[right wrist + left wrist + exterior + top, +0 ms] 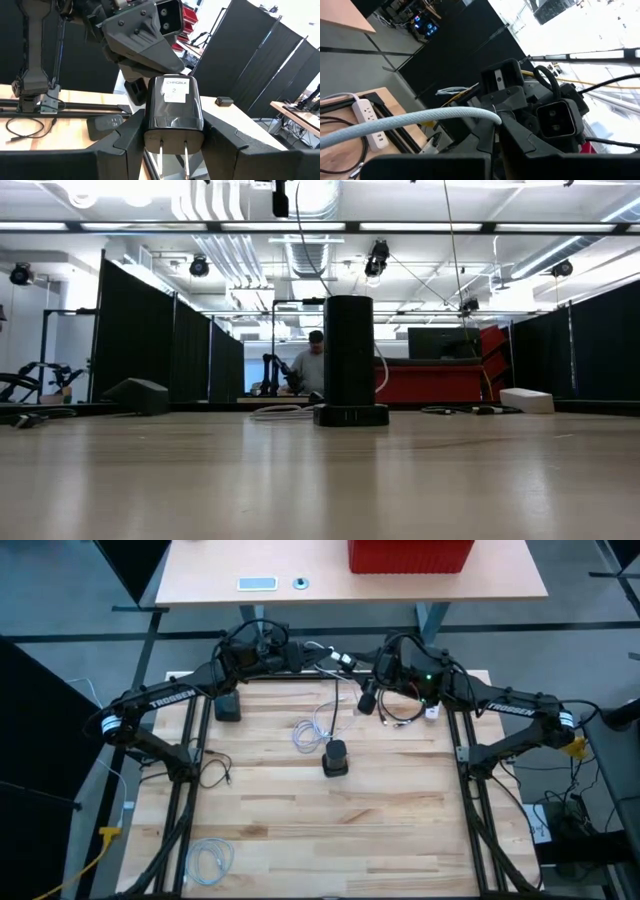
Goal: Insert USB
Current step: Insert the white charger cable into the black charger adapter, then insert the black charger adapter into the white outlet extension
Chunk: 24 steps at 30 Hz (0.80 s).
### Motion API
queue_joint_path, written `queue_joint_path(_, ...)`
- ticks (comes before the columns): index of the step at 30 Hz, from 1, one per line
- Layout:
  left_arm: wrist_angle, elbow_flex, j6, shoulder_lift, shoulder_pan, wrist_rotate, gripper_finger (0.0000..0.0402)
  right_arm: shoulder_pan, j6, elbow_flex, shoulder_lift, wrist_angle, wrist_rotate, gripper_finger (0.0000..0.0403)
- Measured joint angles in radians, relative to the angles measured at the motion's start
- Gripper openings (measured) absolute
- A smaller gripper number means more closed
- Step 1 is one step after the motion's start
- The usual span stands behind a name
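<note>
The right end effector grasps a black plastic wall charger (prongs facing the camera). The left end effector, clenched on a pale braided cable, hovers opposite it above the wooden tabletop.

The white cable end is hidden between the left pincer fingers.

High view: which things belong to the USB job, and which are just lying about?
In the job: left pincer, shut on white cable; right pincer, holding charger block.
Lying about: black tower, spare cable coil, black lead, power strip, red bin.
</note>
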Motion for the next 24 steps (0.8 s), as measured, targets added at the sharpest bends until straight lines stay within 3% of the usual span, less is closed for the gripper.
queue_joint_path(16, 0.004, 0.002, 0.096, 0.006, -0.015, 0.035, 0.0007, 0.0, -0.002, 0.0, 0.014, -0.004, -0.004, 0.0145)
queue_joint_path(24, -0.009, -0.003, 0.152, -0.007, -0.017, 0.069, 0.0107, -0.001, -0.005, 0.001, 0.003, 0.028, 0.004, 0.0145)
